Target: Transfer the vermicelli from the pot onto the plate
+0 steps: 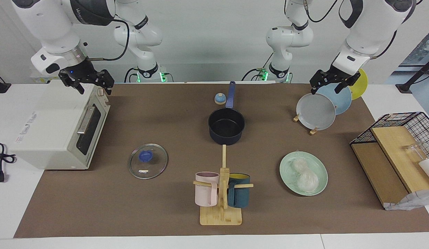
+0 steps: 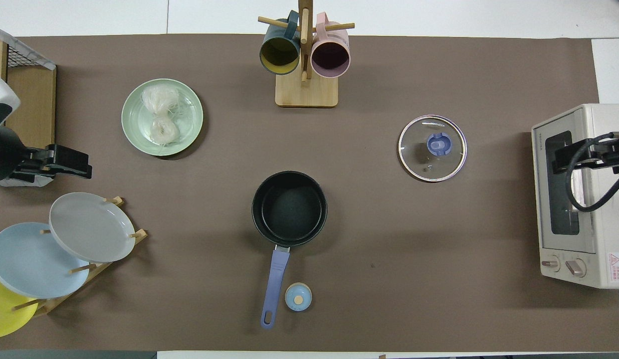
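The dark navy pot (image 1: pixel 226 126) stands mid-table with its blue handle toward the robots, and its black inside is empty; it also shows in the overhead view (image 2: pixel 289 208). The mint-green plate (image 1: pixel 287 171) (image 2: pixel 134 119) lies farther from the robots, toward the left arm's end. Two clumps of vermicelli (image 1: pixel 307 177) (image 2: pixel 161 115) lie on it. My left gripper (image 1: pixel 327 86) (image 2: pixel 85 168) is open and empty, up in the air over the rack of plates. My right gripper (image 1: pixel 93 86) (image 2: pixel 558 159) is open and empty, waiting over the toaster oven.
A rack (image 1: pixel 316 110) (image 2: pixel 90 227) holds grey, light blue and yellow plates. A glass lid (image 1: pixel 148 160) (image 2: pixel 432 148), a mug tree (image 1: pixel 222 186) (image 2: pixel 305 55), a toaster oven (image 1: pixel 55 128), a small blue bell (image 1: pixel 220 99) and a wire basket (image 1: pixel 401 121) stand around.
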You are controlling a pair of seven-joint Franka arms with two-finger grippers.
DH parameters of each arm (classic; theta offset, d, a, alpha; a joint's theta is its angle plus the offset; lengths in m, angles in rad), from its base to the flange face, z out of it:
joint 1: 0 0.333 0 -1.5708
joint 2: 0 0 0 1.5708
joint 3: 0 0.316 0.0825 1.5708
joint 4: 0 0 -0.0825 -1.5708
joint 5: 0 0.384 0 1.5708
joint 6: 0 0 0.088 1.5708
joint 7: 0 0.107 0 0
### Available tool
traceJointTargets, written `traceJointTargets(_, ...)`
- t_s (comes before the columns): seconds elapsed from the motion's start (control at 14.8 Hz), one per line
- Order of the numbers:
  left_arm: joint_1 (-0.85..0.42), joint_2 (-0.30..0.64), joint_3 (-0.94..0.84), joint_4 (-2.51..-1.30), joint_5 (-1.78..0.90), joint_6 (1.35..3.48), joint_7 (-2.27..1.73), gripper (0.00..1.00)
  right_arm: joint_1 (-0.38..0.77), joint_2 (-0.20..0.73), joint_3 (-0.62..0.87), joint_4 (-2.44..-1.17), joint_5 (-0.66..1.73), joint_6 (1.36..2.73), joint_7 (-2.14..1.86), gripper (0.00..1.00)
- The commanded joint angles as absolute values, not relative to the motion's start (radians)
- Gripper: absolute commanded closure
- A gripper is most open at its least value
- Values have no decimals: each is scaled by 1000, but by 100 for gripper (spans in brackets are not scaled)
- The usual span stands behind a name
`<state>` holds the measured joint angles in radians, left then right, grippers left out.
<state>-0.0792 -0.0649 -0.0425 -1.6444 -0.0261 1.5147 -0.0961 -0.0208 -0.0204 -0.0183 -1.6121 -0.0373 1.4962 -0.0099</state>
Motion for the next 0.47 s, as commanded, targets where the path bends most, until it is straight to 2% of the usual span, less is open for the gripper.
traceJointTargets(0.0, -98, -44, -32, -1600, 5, 1473, -104, 0, -31, -28, -18, -1614, -11, 1500, -8, 0)
traceJointTargets(0.4, -94, -46, -35, -1600, 2, 1470, -100, 0, -31, -28, -17, -1612, -11, 1500, -8, 0)
